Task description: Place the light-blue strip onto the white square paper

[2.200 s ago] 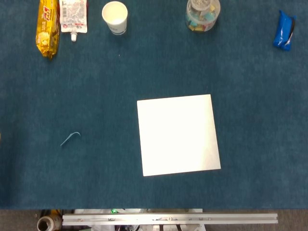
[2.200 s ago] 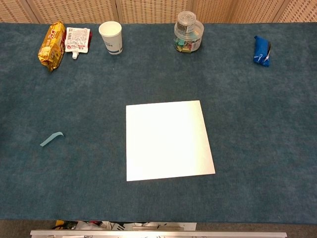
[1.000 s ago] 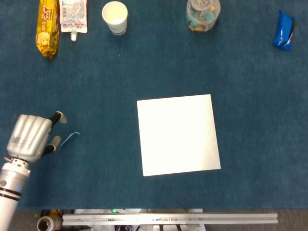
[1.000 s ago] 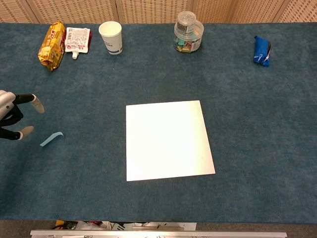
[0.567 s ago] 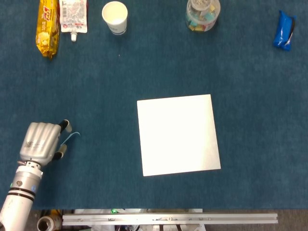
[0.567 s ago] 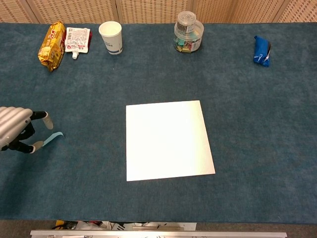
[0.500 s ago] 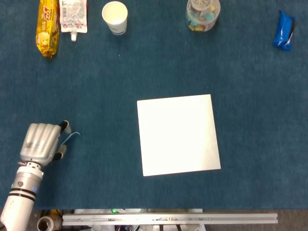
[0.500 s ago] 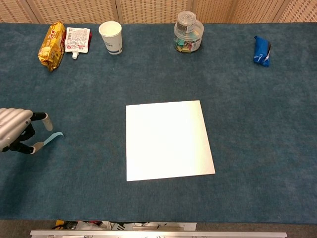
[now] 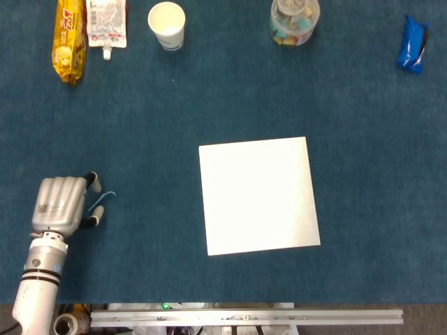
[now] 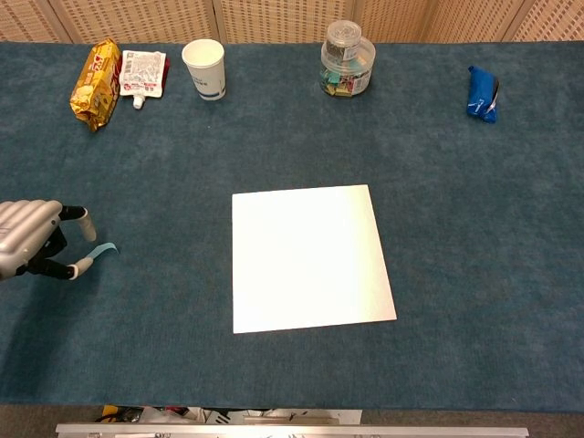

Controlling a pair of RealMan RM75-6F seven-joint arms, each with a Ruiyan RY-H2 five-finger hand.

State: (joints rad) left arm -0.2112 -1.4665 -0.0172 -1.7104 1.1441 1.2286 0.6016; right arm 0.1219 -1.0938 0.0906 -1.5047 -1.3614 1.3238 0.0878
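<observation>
Chest view: the left hand (image 10: pixel 32 242) lies open, its fingertips flanking the near end of the light-blue strip (image 10: pixel 100 251).

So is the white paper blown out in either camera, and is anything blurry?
Head view: the white square paper is overexposed, a flat white with no surface detail; the left robot hand and the light-blue strip look sharp. Chest view: the paper is bright too, with faint shading toward its right edge; no obvious motion blur.
</observation>
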